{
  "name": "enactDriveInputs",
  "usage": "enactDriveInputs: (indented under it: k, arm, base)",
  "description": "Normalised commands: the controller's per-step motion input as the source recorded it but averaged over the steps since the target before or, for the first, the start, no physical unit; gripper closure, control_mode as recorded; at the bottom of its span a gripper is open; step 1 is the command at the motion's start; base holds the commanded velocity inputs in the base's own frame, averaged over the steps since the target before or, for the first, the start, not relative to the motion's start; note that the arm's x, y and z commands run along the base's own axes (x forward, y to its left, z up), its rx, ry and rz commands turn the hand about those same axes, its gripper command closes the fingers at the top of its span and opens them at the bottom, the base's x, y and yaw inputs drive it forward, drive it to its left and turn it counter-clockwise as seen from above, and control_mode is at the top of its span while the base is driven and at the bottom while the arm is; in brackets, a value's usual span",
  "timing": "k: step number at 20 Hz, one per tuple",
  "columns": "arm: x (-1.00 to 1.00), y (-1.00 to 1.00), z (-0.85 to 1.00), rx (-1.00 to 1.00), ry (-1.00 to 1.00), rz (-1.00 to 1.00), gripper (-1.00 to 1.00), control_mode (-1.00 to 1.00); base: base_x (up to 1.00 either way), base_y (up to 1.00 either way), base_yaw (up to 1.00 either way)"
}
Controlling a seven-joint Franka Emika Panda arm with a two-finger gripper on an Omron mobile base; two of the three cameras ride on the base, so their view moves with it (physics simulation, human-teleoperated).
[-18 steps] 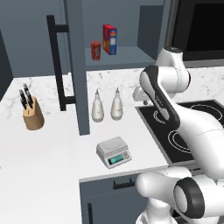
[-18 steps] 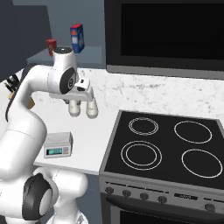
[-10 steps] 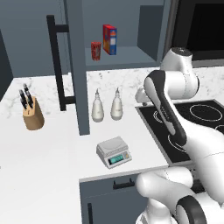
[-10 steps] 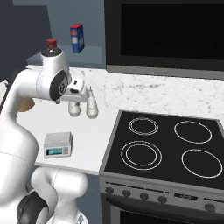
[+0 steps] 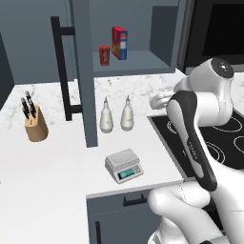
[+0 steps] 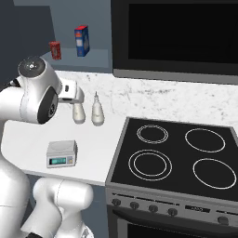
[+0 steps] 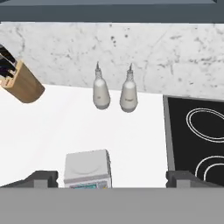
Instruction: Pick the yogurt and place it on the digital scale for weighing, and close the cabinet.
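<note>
1. White counter [image 7: 131,144], hand view: fingers [image 7: 41,178] spread wide, holding nothing; digital scale [image 7: 86,168] between them, nearer the left finger.
2. Knife block [image 7: 22,82] far upper-left of the fingers, two bottles [image 7: 101,89] straight ahead.
3. Base views add the open cabinet [image 5: 83,71]; yogurt [image 5: 104,55] on its shelf beside a box [image 5: 119,43].

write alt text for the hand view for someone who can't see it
Looking down at a white counter between open, empty finger tips: the digital scale sits nearest, its plate bare. Behind it stand two white bottles, with a wooden knife block to the left and a black stovetop to the right.
</note>
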Motion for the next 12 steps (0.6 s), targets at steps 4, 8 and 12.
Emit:
enactDriveInputs:
  k: [4,8,12]
  arm:
    - [-0.18,0.16,0.71,0.00,-0.23,0.12,-1.00,-1.00]
    - [-0.03,0.21,0.53,0.00,-0.28,0.08,-1.00,-1.00]
    - [-0.03,0.17,0.45,0.00,-0.29,0.10,-1.00,-1.00]
  base:
    - [0.00,0.00,0.00]
    - [0.00,0.00,0.00]
    - [0.00,0.00,0.00]
